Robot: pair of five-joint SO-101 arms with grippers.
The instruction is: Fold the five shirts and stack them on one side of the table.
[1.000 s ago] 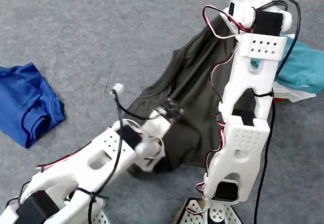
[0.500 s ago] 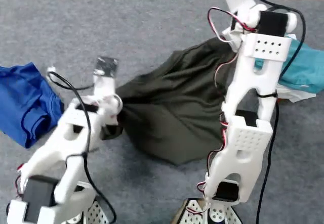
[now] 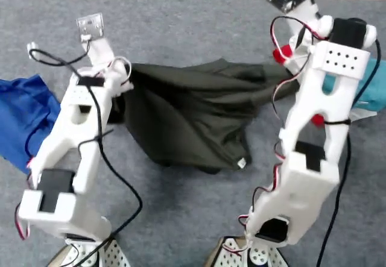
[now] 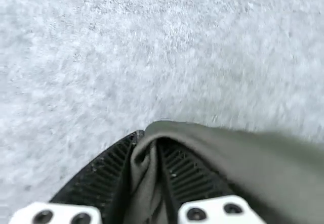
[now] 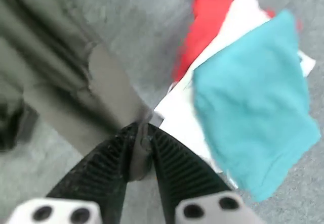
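My left gripper (image 4: 152, 148) is clamped on an edge of the olive shirt (image 3: 193, 116). The cloth is folded into a narrow ridge between my two ribbed black fingers (image 4: 101, 178) and spills out past their tips and off to one side. My right gripper (image 5: 144, 138) is likewise closed on the same shirt, with a thin strip of its hem pinched right at the fingertips and the rest of the fabric running away from them in loose folds. In the high view the shirt hangs stretched between my two sets of fingers. Its upper edge is pulled nearly taut from one grip to the other, and its lower part sags onto the grey table (image 3: 181, 219), where a small white tag (image 3: 241, 163) shows at the bottom hem. Just beyond my right fingertips lies a small pile, apart from the olive cloth. A teal shirt (image 5: 253, 92) is on top of it, with a white shirt (image 5: 177, 118) under it nearer my fingers and a red shirt (image 5: 202, 27) peeking out at the far end. A blue shirt (image 3: 24, 116) lies crumpled on the table on the outer side of my left fingers, away from the olive one.
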